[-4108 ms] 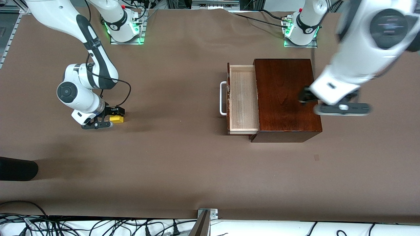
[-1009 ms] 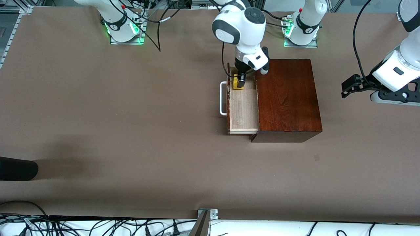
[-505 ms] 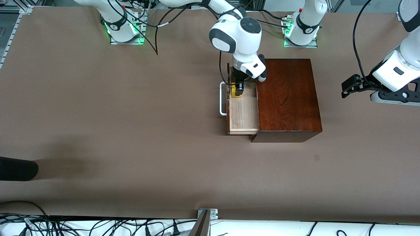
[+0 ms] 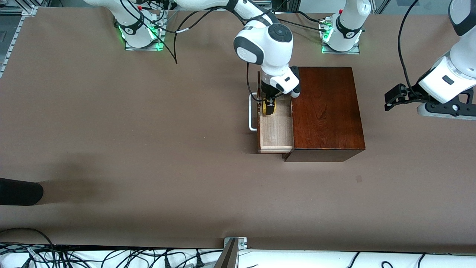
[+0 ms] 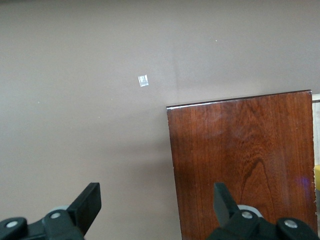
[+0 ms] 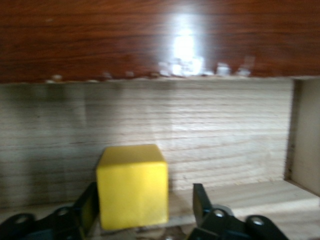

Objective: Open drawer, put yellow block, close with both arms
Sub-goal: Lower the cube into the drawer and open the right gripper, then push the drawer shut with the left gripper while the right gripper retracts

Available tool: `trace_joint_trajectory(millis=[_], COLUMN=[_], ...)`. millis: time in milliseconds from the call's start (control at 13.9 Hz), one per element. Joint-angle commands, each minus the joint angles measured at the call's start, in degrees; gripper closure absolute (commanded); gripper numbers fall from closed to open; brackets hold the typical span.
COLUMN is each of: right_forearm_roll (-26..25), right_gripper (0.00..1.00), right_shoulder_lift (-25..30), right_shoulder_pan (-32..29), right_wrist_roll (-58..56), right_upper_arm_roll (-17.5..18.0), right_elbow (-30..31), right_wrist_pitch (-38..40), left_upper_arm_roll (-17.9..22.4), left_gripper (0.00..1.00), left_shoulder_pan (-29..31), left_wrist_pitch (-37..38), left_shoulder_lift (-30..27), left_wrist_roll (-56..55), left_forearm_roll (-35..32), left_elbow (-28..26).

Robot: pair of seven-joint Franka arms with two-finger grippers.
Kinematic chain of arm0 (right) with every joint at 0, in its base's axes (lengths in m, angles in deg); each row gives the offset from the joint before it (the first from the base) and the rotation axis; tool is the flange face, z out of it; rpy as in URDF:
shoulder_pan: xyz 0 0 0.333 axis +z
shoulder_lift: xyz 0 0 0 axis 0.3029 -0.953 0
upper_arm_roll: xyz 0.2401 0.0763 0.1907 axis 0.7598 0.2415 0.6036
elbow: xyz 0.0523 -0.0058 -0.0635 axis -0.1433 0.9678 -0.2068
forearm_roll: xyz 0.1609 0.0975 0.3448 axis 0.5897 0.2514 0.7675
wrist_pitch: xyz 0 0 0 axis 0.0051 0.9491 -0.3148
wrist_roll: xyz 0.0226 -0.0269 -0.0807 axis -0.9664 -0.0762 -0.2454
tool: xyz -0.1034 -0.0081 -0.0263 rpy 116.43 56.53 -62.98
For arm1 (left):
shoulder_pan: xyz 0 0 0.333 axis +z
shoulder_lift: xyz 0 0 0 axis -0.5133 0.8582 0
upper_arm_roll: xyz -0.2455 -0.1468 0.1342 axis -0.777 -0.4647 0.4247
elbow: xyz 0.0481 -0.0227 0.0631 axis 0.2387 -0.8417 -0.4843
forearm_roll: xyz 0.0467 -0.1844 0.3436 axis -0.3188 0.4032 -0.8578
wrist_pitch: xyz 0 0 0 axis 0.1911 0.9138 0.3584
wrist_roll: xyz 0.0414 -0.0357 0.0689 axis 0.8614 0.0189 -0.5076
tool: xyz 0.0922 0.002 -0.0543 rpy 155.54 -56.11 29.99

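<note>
The drawer (image 4: pixel 277 130) stands pulled out of the mahogany box (image 4: pixel 327 111) toward the right arm's end, its white handle (image 4: pixel 253 111) outermost. My right gripper (image 4: pixel 268 107) is down inside the drawer with the yellow block (image 4: pixel 264 108) between its fingers. In the right wrist view the block (image 6: pixel 132 185) rests on the pale wood (image 6: pixel 225 135) against one finger, with a gap to the other; the right gripper (image 6: pixel 144 200) is open. My left gripper (image 4: pixel 390 102) is open and empty, held over the table beside the box at the left arm's end; it also shows in the left wrist view (image 5: pixel 156 200).
A black rounded object (image 4: pixel 18 191) lies at the table's edge at the right arm's end, nearer the front camera. The left wrist view shows the box top (image 5: pixel 240 165) and bare brown table (image 5: pixel 75 100) beside it.
My right gripper has carried the block from the table into the drawer, then along it toward the front camera and down. Its fingers now stand apart round the block. The left arm moved away from the box.
</note>
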Motion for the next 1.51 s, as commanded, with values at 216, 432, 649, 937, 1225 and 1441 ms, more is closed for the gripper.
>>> trace_joint_trajectory(millis=[216, 432, 649, 937, 1225, 1441], right_forearm_roll=[4.7, 5.0, 8.2, 19.2, 18.3, 15.7], right_gripper=[0.00, 0.00, 0.00, 0.00, 0.00, 0.00], right_shoulder_lift=[11.4, 18.3, 23.5, 33.6, 41.5, 45.1], right_shoulder_pan=[-5.7, -9.5, -11.9, -23.3, -31.7, -40.8], right_wrist_roll=[-0.7, -0.8, 0.6, 3.1, 3.7, 6.2], right_upper_arm_roll=[-1.3, -6.7, -14.4, -17.5, -16.6, -9.2], right_elbow=[-0.7, -0.1, 0.7, 14.2, 26.6, 30.4], right_wrist_pitch=[5.8, 6.9, 16.6, 17.4, 18.1, 18.3], left_upper_arm_roll=[-4.8, -8.2, -12.8, -22.8, -29.2, -29.1], left_gripper=[0.00, 0.00, 0.00, 0.00, 0.00, 0.00], left_shoulder_pan=[-0.1, -0.1, -0.4, -0.6, -5.9, -16.5], left_wrist_pitch=[5.6, 8.1, 9.0, 12.7, 11.0, -1.3], left_shoulder_lift=[0.1, 0.1, 0.9, 5.4, 15.6, 21.5], left_wrist_roll=[2.9, 8.8, 15.3, 15.4, 16.7, 19.3], left_forearm_roll=[2.6, 3.7, 5.4, 13.5, 13.2, 2.0], left_elbow=[1.7, 1.7, 1.6, 1.7, 6.1, 6.9])
